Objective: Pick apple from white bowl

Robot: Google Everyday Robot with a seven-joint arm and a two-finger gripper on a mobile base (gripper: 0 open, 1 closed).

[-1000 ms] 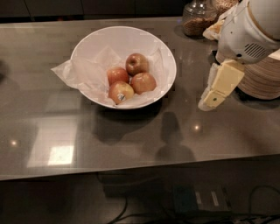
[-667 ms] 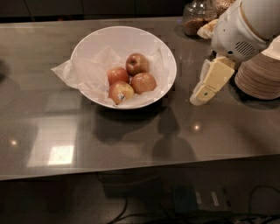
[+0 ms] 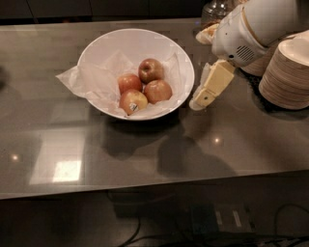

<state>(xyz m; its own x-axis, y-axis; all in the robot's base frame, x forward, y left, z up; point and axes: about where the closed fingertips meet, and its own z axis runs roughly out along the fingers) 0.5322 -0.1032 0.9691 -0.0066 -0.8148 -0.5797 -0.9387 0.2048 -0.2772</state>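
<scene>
The white bowl (image 3: pixel 104 44) stands on the dark counter (image 3: pixel 145 149) at centre left, lined with crinkled white paper (image 3: pixel 79 79) that sticks out over its left rim. Several red-yellow apples lie in it: one at the back (image 3: pixel 150 70), one at the left (image 3: pixel 129 83), one at the right (image 3: pixel 157 91) and one at the front with a sticker (image 3: pixel 133 102). My gripper (image 3: pixel 199 101) hangs from the white arm (image 3: pixel 246 34) at the upper right. It points down and left, just outside the bowl's right rim, and holds nothing.
A tall stack of beige disposable bowls (image 3: pixel 287 72) stands at the right edge, with another stack partly behind the arm. A glass jar (image 3: pixel 216 9) is at the back. The counter's front edge runs across the lower part of the view.
The gripper has moved left and slightly down, from beside the stacks of bowls to right beside the white bowl's right rim. The apples and bowl have not moved.
</scene>
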